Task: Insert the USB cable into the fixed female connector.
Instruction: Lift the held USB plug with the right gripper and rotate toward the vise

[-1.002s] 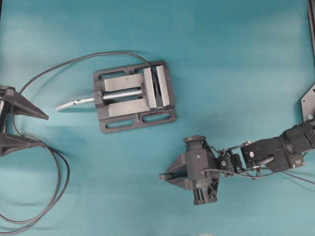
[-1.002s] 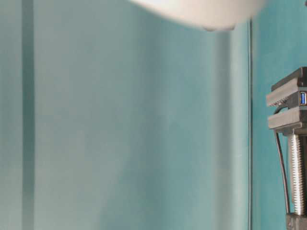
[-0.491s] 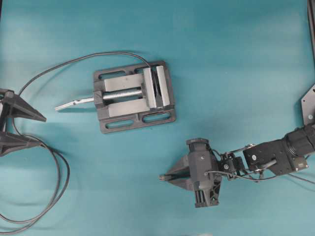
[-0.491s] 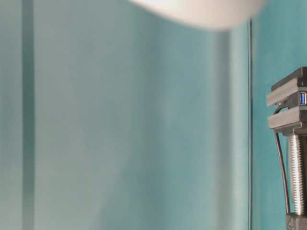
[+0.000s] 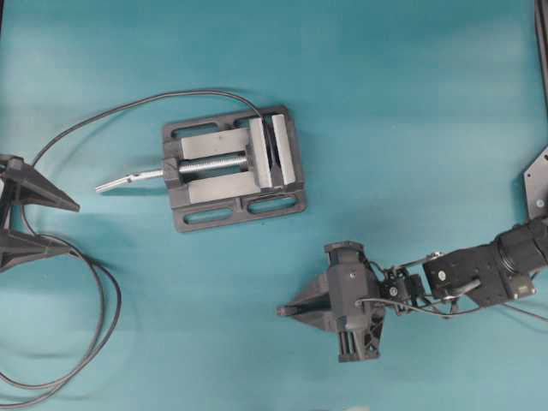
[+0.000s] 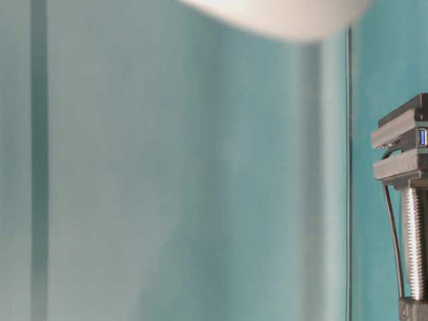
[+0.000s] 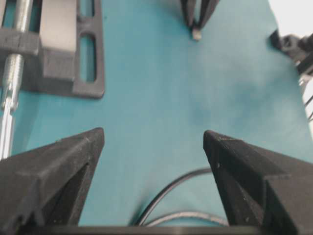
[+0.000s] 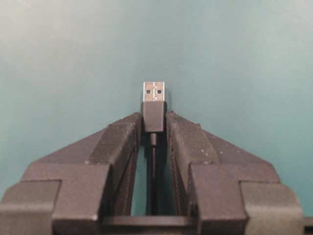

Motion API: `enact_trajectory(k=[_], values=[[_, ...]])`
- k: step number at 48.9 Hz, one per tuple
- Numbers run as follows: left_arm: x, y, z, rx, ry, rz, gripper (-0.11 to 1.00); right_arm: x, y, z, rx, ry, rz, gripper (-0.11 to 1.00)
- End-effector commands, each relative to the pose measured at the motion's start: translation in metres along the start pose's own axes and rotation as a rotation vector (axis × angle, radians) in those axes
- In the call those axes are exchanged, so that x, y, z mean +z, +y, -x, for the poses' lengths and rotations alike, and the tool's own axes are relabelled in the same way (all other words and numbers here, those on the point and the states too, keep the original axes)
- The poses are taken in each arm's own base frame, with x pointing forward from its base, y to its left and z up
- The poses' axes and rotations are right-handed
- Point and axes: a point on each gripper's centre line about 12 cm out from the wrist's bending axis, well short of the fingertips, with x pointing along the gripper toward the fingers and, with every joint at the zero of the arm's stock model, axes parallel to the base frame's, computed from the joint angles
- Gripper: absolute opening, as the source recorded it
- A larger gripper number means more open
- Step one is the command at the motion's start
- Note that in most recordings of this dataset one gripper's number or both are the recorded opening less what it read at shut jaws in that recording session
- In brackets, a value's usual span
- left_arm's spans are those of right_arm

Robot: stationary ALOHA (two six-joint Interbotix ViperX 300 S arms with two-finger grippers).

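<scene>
Little has moved: since the earlier frame the right pincer [image 8: 154, 122] has narrowed onto the USB cable [image 8: 153, 115], pinching its black housing, silvery plug poking out, at lower centre of the overhead view. Left pincer [image 7: 154, 142] gapes wide, empty. Grasp looks done; carrying it to the fixed female connector [image 6: 422, 137], clamped in the vise [image 5: 231, 168], remains.

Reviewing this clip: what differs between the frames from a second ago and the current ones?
The right gripper has shifted slightly down the overhead view and closed in on the USB cable; its fingers now flank the plug's black body. The left gripper, jaws wide open, has edged slightly toward the left edge. The vise, the fixed female connector clamped in it and the looping cable stayed as they were.
</scene>
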Motion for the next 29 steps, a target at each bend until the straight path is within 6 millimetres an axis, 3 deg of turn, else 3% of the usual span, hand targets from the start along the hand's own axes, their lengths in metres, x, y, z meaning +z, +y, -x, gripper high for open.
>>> enact_trajectory(k=[1, 15, 29], values=[[0.008, -0.004, 0.001, -0.022, -0.044, -0.046, 0.99, 0.001, 0.007, -0.002, 0.003, -0.01, -0.023, 0.21], [-0.003, 0.001, 0.006, -0.034, -0.109, -0.26, 0.99, 0.023, 0.001, 0.002, -0.045, -0.159, -0.107, 0.21], [-0.004, 0.001, 0.004, -0.027, -0.087, -0.246, 0.99, 0.034, -0.004, 0.014, -0.156, -0.178, -0.153, 0.21]])
